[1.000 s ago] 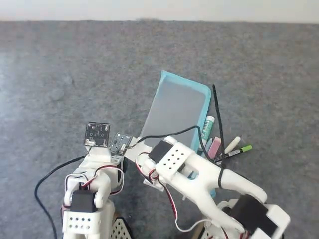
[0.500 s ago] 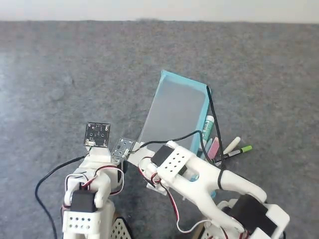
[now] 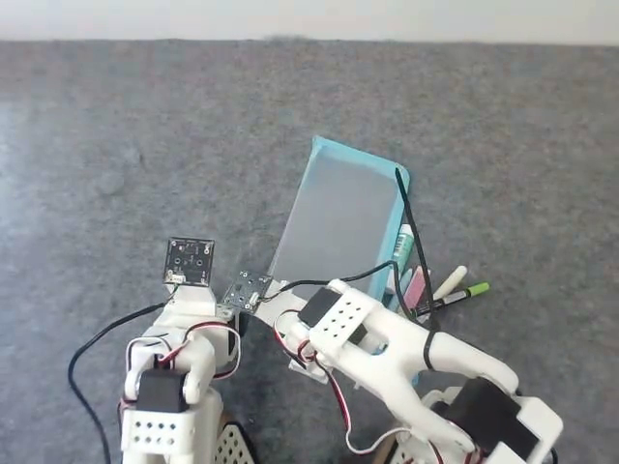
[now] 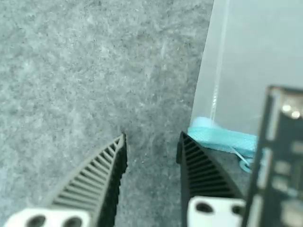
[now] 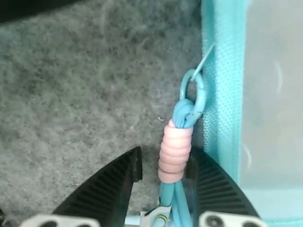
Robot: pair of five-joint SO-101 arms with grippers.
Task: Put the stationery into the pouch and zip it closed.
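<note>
Right tool (image 5: 163, 158) straddles the zipper pull (image 5: 176, 153) at the pouch (image 3: 343, 227) edge. Left tool (image 4: 151, 146) is part open over open table (image 3: 145, 126) beside the pouch's corner. Since 1 second ago, the right arm has lowered.

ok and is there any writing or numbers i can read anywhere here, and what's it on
No text can be read in any view.
Pale teal pouch with clear front: no print visible.
White and green tube beside the pouch: any marks are too small to read.
Small dark circuit board on an arm: markings too small to read.
</note>
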